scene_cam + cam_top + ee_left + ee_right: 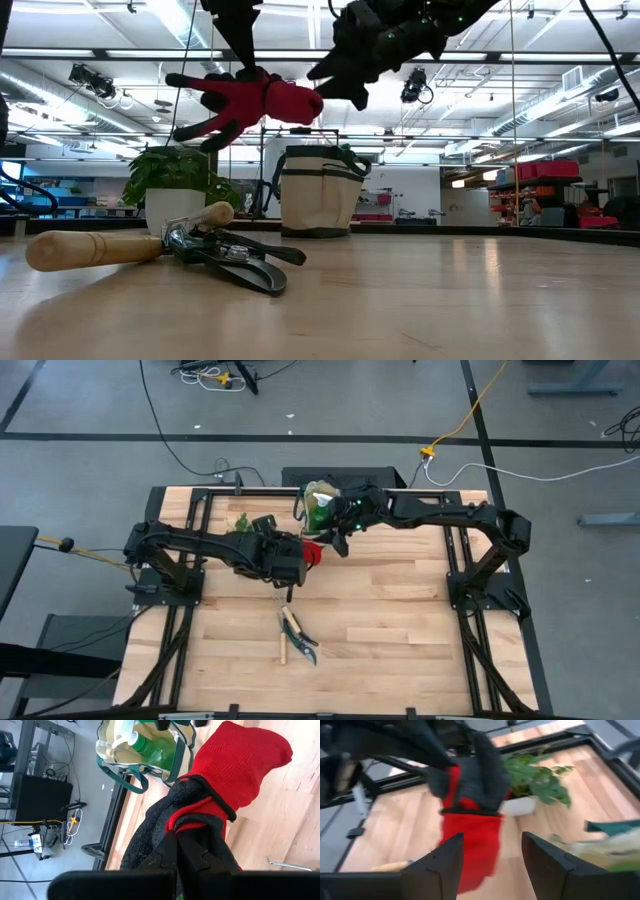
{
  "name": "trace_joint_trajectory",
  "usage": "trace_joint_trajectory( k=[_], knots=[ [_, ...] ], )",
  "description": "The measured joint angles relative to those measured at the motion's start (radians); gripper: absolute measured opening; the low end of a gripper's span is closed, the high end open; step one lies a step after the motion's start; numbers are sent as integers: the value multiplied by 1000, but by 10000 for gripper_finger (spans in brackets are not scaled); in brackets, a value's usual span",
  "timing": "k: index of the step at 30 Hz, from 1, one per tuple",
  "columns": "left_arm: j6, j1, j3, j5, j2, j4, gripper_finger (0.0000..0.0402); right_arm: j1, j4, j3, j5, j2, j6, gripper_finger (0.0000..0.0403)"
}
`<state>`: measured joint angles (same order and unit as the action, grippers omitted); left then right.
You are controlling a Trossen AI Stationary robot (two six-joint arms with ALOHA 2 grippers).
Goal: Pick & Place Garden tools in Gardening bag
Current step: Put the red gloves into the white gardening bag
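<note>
My left gripper [298,557] is shut on the red-and-black glove [313,552] and holds it high above the table's middle [250,100]. My right gripper [492,865] is open, right next to the glove's red cuff [470,840], between the glove and the gardening bag. The beige bag with green trim [325,507] stands on its base at the far edge, with a green bottle [157,751] inside it. The wooden-handled rake [90,248] and the dark-handled shears [235,262] lie on the table near the front [295,637]. My left gripper pinches the glove between its two fingers at the dark part beside the red back [187,827], about midway along. The glove is lifted clear and lies roughly level, its dark fingers [190,95] pointing away from the bag and its red cuff [300,100] toward my right gripper. My right gripper stands with its fingers [437,865] close to the cuff's end; I cannot tell whether they touch it.
A potted green plant [175,185] stands at the far left of the table, beside the bag. Bare wood lies to the right of the tools [400,630]. Black frame rails run along the table's sides [455,580].
</note>
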<state>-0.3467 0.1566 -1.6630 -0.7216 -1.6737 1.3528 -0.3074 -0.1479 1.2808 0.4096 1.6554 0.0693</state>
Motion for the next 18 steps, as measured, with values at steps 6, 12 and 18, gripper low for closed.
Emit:
trace_joint_trajectory(
  k=[6, 12, 18],
  knots=[
    [0, 0, 0, 0, 0, -1, 0, 40, 24, 0, -14, 0, 0, 201],
    [-1, 2, 0, 0, 0, -1, 0, 75, 58, 0, -40, 0, -1, 201],
    [0, 11, 0, 1, 0, -5, 0, 101, 67, 0, -183, 0, -28, 201]
  ],
)
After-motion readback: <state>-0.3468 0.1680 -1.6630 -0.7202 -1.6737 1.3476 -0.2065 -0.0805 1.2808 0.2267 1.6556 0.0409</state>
